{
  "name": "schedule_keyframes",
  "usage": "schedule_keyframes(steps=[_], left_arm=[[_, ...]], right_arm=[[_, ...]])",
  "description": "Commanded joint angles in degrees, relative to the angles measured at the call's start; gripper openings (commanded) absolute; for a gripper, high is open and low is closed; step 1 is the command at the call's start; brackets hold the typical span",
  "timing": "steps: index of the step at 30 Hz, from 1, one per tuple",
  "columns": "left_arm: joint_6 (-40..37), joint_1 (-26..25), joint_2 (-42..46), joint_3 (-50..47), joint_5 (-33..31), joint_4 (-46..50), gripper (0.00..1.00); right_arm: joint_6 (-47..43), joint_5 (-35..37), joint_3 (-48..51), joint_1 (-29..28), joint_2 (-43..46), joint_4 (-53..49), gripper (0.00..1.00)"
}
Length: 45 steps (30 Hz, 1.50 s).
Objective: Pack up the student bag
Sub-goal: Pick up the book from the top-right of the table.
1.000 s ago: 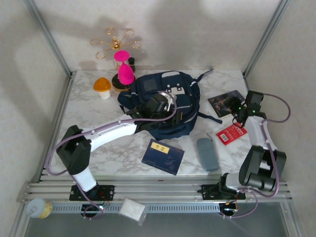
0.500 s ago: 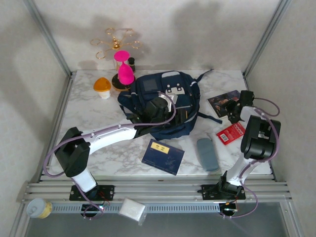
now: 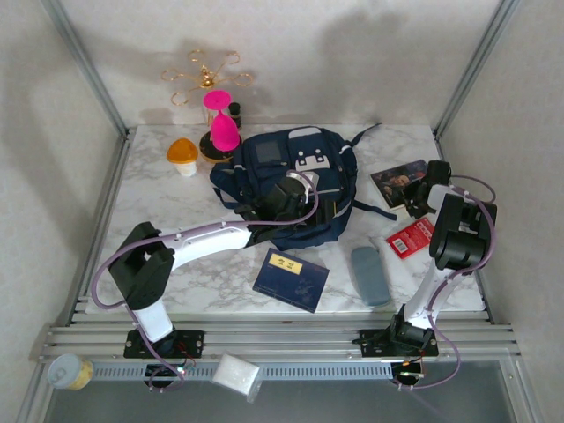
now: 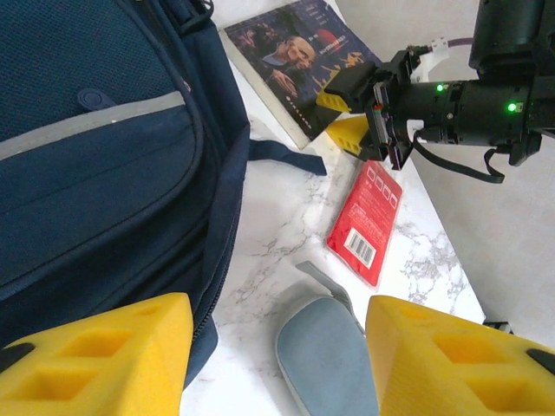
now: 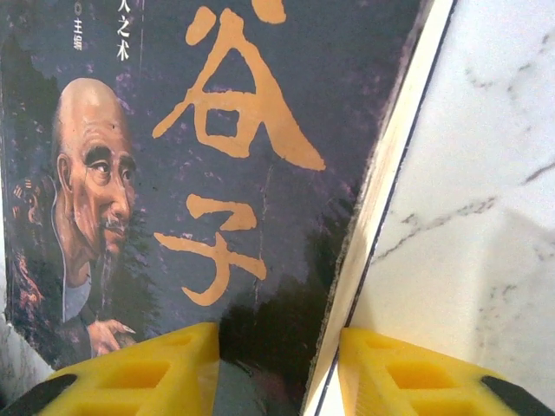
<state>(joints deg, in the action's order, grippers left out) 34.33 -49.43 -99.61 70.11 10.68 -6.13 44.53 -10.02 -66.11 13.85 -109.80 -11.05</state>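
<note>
Top external view: the student bag [image 3: 264, 167] is seen lying in the upper middle of the marble table [image 3: 159, 203], navy with pale patches near its top. In the left wrist view a grey stripe is seen across the bag's front pocket.

The left gripper [image 4: 277, 360] is held over the bag's right side with its yellow jaws wide apart and nothing between them.

Below the bag, a flat navy book [image 3: 291, 282] is laid, marked with a yellow label [image 3: 285, 263] whose print is too small to be read. A grey case [image 3: 370, 275] is placed to its right, and a red packet [image 4: 364, 221] with a white barcode patch is set beyond that.

At the right of the frame, a dark book [image 5: 173, 173] is straddled at its edge by the right gripper [image 5: 277, 368], jaws narrow. Whether the book is clamped cannot be told. Large orange characters, 谷子, are printed on the cover beside a bald, bearded man's portrait.
</note>
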Motion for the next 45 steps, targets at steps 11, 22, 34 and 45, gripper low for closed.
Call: schedule_keyframes(steps=[11,22,34,45], left_arm=[[-0.4,-0.32,-1.65,3.54,-1.18,1.73,0.56],[-0.49,-0.23,-2.22,5.74,-1.84,3.13,0.56],[0.41,3.55,4.01,2.58,-4.4,4.82,0.57],[8.44,10.31,11.83,-4.76,0.46,-1.22,0.65]], right_arm=[[-4.46,-0.74,-3.4,0.28,-3.95,4.78,0.11],[-8.82,-6.33,-3.02,0.8,2.2,6.13,0.0],[-8.92,-15.32,-5.25,0.73,11.76,1.39,0.0],[-10.14,-21.16,-11.71,-1.94,21.56,-6.31,0.0]])
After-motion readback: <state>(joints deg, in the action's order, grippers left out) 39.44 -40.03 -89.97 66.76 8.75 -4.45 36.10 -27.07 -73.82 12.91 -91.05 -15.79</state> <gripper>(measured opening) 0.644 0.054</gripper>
